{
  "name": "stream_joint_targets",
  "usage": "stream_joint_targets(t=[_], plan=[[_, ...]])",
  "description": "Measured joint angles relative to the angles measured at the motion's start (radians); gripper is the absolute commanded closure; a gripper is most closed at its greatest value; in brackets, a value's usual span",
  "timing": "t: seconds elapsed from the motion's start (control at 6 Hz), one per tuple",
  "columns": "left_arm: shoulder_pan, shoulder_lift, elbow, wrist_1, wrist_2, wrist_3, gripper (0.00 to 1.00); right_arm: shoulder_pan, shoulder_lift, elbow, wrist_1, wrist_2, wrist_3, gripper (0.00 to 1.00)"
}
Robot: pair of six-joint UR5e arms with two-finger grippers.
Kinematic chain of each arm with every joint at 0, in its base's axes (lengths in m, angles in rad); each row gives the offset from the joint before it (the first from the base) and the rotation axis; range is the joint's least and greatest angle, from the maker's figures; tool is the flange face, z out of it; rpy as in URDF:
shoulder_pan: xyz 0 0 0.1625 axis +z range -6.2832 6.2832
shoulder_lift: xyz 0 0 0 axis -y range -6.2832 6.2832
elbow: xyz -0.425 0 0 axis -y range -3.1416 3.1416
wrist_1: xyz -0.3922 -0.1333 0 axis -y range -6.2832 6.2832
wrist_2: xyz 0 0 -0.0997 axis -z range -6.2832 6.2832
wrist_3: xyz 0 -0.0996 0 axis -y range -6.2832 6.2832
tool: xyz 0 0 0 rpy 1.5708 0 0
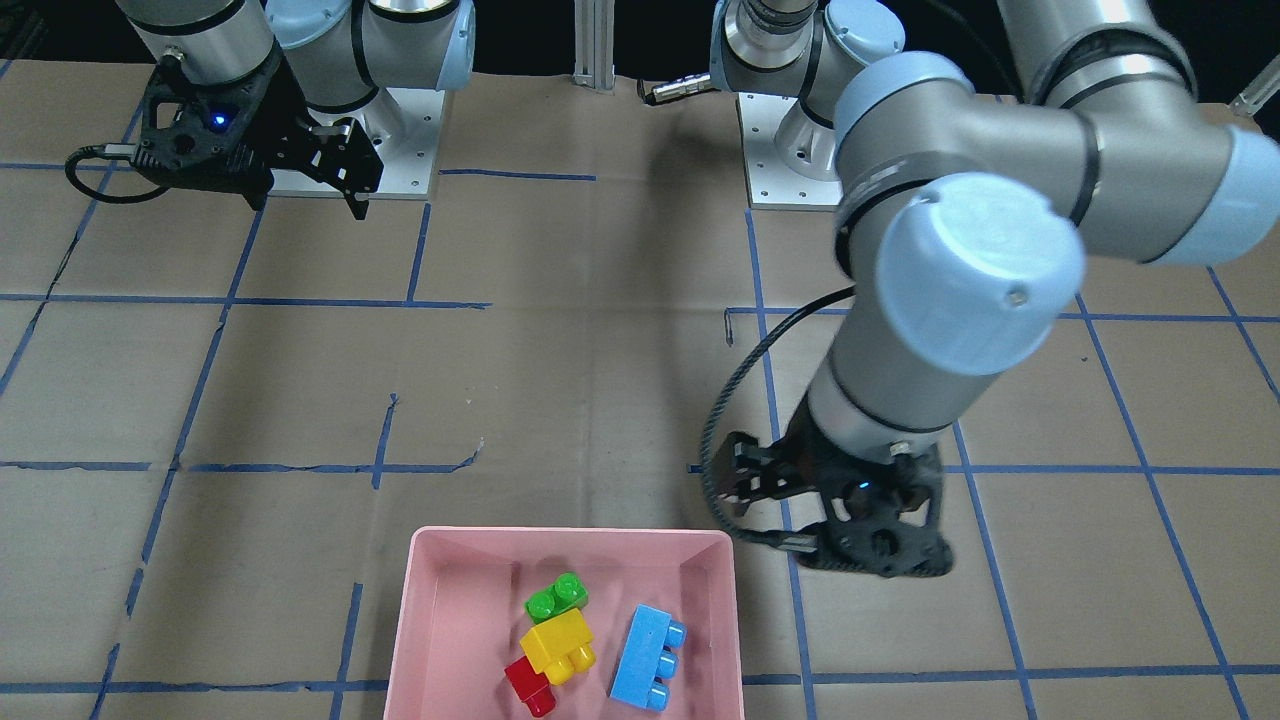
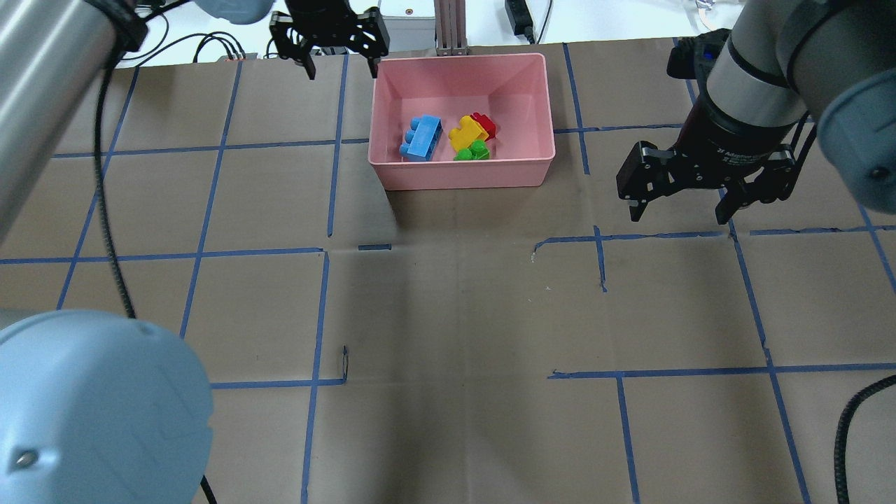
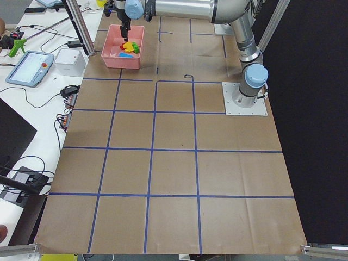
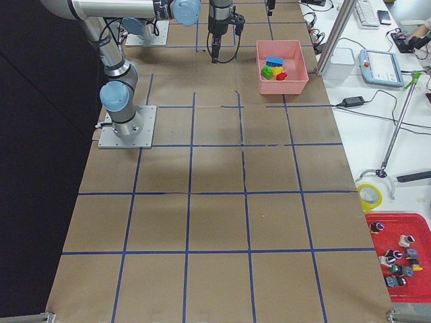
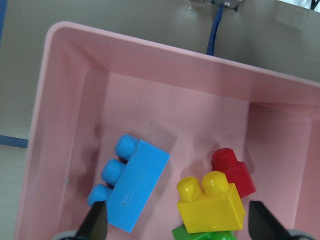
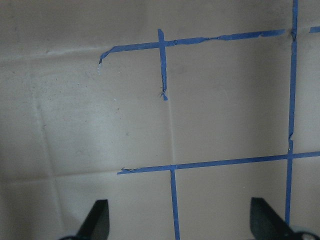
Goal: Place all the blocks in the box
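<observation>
The pink box point(image 2: 462, 175) stands at the far middle of the table. All four blocks lie inside it: the light-blue block point(image 2: 420, 137), the yellow block point(image 2: 465, 133), the red block point(image 2: 484, 124) and the green block point(image 2: 473, 150). The yellow, red and green ones touch in a cluster. In the left wrist view the blue block point(image 5: 131, 190) and the yellow block point(image 5: 210, 202) lie below my left gripper point(image 5: 177, 222). My left gripper point(image 2: 341, 68) hovers by the box's left end, open and empty. My right gripper point(image 2: 677, 210) is open and empty over bare paper, right of the box.
Brown paper with blue tape lines covers the table. An aluminium post point(image 2: 448, 28) stands just behind the box. A teach pendant point(image 3: 30, 68) and cables lie on the side bench. A red parts tray point(image 4: 401, 259) and a tape roll point(image 4: 368, 195) sit beside the table.
</observation>
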Motion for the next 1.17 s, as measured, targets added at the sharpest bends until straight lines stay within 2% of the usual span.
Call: stream_joint_targets(t=[0.33,0.5,0.83,1.17], plan=[[0.122,0.253,-0.246,-0.023,-0.010,0.173,0.00,0.000,0.001,0.001,-0.001,0.002,0.003,0.00],[0.142,0.354,-0.336,-0.023,-0.017,0.177,0.00,0.000,0.002,0.001,-0.001,0.002,0.001,0.00],[0.121,0.433,-0.388,-0.024,-0.026,0.098,0.00,0.000,0.002,0.001,-0.001,0.003,0.002,0.00],[0.095,0.441,-0.399,-0.022,-0.026,0.070,0.00,0.000,0.003,0.003,-0.001,0.003,0.002,0.00]])
